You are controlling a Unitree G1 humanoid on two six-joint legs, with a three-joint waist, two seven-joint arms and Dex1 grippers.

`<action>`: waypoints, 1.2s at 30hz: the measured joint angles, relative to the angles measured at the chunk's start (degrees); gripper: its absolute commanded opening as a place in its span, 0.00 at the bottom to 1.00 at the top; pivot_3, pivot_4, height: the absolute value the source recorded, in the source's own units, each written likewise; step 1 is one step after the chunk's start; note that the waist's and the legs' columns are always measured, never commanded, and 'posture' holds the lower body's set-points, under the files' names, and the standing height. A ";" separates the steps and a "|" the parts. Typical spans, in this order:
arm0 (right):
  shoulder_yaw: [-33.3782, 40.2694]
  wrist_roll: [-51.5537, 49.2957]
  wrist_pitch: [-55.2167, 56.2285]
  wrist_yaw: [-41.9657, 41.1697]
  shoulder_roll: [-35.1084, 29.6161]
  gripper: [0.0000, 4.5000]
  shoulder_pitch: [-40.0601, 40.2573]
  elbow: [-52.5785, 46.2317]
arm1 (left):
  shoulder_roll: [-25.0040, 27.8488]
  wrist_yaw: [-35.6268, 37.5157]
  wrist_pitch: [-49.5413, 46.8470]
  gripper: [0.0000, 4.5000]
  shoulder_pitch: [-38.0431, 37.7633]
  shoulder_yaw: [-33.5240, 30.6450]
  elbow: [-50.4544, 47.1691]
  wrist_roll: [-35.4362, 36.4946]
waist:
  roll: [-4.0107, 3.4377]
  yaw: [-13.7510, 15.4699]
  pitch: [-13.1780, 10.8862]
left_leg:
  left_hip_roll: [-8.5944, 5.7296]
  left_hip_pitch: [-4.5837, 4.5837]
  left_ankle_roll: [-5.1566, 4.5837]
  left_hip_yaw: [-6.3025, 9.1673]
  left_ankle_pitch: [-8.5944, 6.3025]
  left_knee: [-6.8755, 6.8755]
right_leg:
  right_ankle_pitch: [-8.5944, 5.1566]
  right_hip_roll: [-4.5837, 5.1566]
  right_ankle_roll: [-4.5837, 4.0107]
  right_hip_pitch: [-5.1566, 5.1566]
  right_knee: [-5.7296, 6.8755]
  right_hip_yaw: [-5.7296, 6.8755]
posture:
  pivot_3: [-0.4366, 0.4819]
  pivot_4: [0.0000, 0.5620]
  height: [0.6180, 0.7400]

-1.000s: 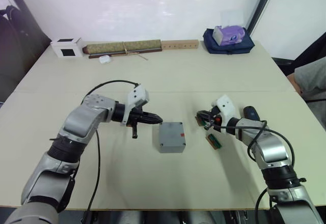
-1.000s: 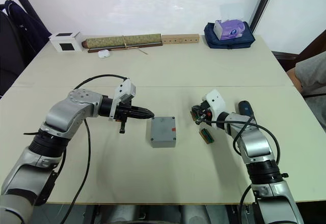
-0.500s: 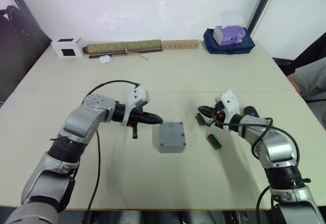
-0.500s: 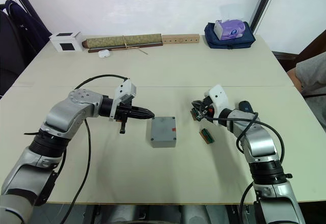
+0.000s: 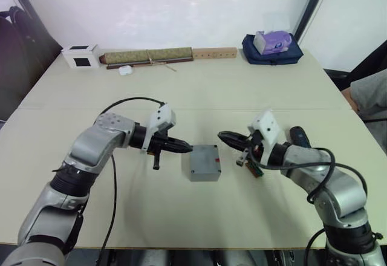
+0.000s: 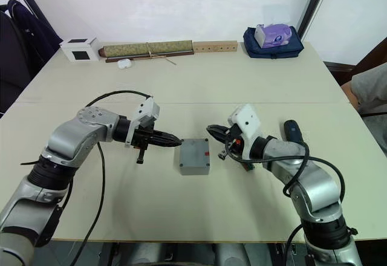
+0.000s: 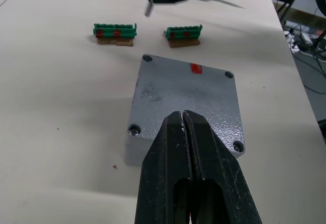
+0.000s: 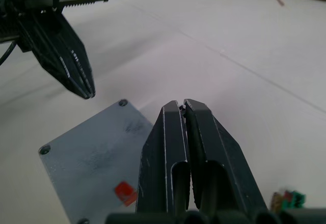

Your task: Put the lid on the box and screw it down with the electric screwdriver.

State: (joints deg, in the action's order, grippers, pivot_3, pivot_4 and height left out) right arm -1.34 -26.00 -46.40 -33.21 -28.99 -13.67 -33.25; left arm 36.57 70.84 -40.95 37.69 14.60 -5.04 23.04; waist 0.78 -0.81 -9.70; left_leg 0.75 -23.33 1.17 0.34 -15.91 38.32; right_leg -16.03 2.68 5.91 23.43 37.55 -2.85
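The grey box (image 5: 204, 169) stands mid-table with the lid (image 7: 184, 99) lying flat on it, red mark (image 7: 196, 68) up, round marks at its corners. My left gripper (image 5: 188, 149) is shut and empty, its tip just above the lid's left edge. My right gripper (image 5: 221, 135) is also shut and empty, hovering just right of the box, slightly above it. In the right wrist view the left gripper (image 8: 76, 76) points at the lid (image 8: 97, 158). The electric screwdriver (image 5: 298, 136) lies on the table behind my right forearm, partly hidden.
Two small green-brown strips (image 7: 115, 30) (image 7: 183, 32) lie right of the box. Along the far edge are a white cube with a black face (image 5: 80, 56), a rolled mat (image 5: 148, 55), a wooden bar (image 5: 213, 52) and a blue bag (image 5: 271, 45). A person's sleeve (image 5: 369, 97) shows at right.
My right gripper has swung left from beside the green strips to just right of the box. My left gripper has edged slightly toward the box. The box and lid have not moved.
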 measured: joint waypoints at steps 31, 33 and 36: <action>-4.10 3.54 3.44 1.36 0.96 0.02 2.33 4.92 | -0.15 -0.52 0.64 0.00 0.01 0.37 0.48 -0.70 | 0.00 -0.01 0.00 | 0.00 0.00 0.00 -0.01 0.00 0.00 | 0.00 -0.02 0.00 0.00 0.00 0.01 | 0.48 0.27 1.00; -4.19 3.84 3.58 1.26 0.91 0.07 2.36 4.92 | -0.21 -0.56 0.76 0.00 0.01 0.37 0.48 -0.83 | 0.00 -0.01 0.00 | 0.00 0.00 0.00 0.00 0.00 0.00 | 0.00 -0.02 0.00 0.00 0.00 0.01 | 0.48 0.27 1.00; -4.16 3.98 3.97 1.12 0.71 0.24 2.67 4.93 | -0.50 -0.63 1.24 0.00 0.00 0.37 0.48 -1.04 | 0.00 -0.01 0.00 | 0.00 0.00 0.00 -0.01 0.00 0.00 | 0.00 -0.01 0.00 0.00 0.00 0.01 | 0.48 0.27 1.00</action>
State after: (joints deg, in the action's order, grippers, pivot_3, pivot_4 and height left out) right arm -5.50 -22.01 -42.44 -32.09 -28.28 -11.00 -28.33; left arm 36.08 70.21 -39.71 37.69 14.97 -4.55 21.99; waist 0.78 -0.82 -9.70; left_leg 0.75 -23.33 1.17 0.33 -15.91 38.32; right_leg -16.03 2.66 5.91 23.43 37.55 -2.84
